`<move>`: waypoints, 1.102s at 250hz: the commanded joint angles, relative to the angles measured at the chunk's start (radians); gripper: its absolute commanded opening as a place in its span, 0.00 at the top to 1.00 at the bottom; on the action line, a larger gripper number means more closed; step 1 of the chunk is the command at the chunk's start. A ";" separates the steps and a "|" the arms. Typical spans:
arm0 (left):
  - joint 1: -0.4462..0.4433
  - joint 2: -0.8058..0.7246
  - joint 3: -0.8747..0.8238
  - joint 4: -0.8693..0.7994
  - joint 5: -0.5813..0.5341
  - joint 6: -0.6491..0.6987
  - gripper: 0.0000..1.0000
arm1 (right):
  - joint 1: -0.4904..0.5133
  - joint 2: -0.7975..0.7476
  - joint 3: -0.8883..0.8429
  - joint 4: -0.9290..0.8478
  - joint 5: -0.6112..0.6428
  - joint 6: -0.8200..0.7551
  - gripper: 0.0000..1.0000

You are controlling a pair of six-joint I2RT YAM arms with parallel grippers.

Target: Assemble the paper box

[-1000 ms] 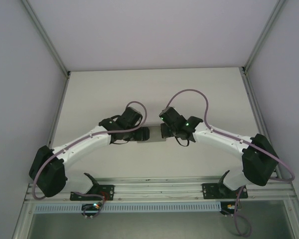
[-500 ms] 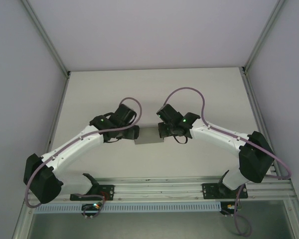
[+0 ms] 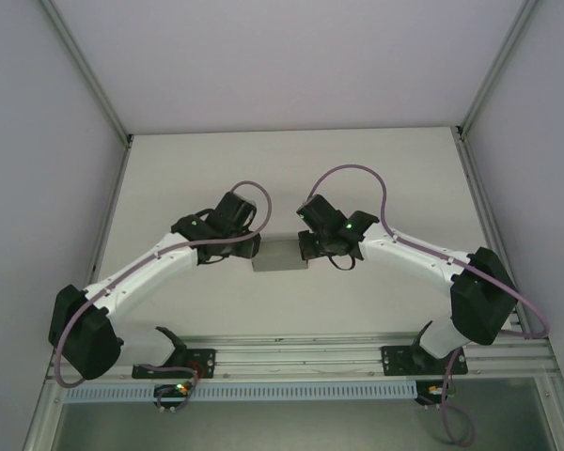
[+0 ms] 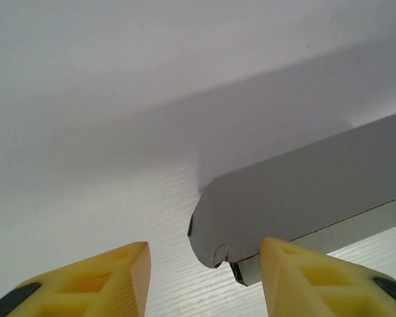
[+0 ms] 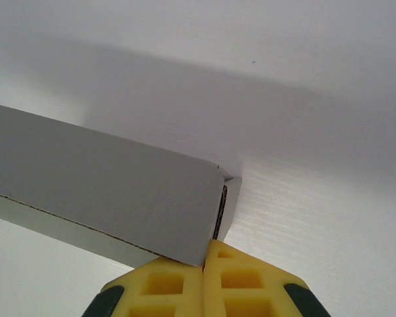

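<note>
Paper box is held in the air over the middle of the table, closer to your arms' bases than to the far wall. The table is matte white with a faint wood-like grain in the wrist views. Plain pale walls close it in on three sides, and a metal rail runs along the near edge.

From above, you see the box as a low grey oblong. Its long axis runs left to right across the table, one end towards each arm.

Your left gripper stands at the box's left end with its yellow fingers parted. A rounded end flap lies between them, free of the left finger and close to the right one.

Your right gripper is closed, pads together, its tips right up against the corner of the box's right end. You cannot tell whether any card is nipped between them.
</note>
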 commanded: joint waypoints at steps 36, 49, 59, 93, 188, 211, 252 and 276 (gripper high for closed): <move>-0.003 -0.005 -0.022 -0.038 0.009 0.054 0.53 | -0.011 0.017 0.016 -0.082 -0.053 -0.044 1.00; -0.010 -0.026 -0.036 -0.010 0.030 0.047 0.50 | -0.013 0.017 0.030 -0.088 -0.063 -0.056 1.00; -0.016 -0.043 -0.045 0.010 0.052 0.049 0.46 | -0.014 0.025 0.045 -0.104 -0.072 -0.064 1.00; -0.026 -0.084 -0.066 0.038 0.055 0.033 0.41 | -0.016 0.056 0.092 -0.158 -0.075 -0.063 1.00; -0.025 -0.086 -0.095 0.019 0.026 0.046 0.48 | -0.032 0.109 0.176 -0.251 -0.116 -0.072 1.00; -0.017 -0.082 -0.089 0.019 0.018 0.048 0.50 | -0.031 0.116 0.187 -0.256 -0.125 -0.084 1.00; -0.016 -0.094 -0.090 0.059 0.008 0.067 0.53 | -0.032 0.126 0.197 -0.264 -0.130 -0.091 1.00; -0.013 -0.081 -0.087 0.037 -0.021 0.069 0.56 | -0.033 0.122 0.194 -0.257 -0.127 -0.092 1.00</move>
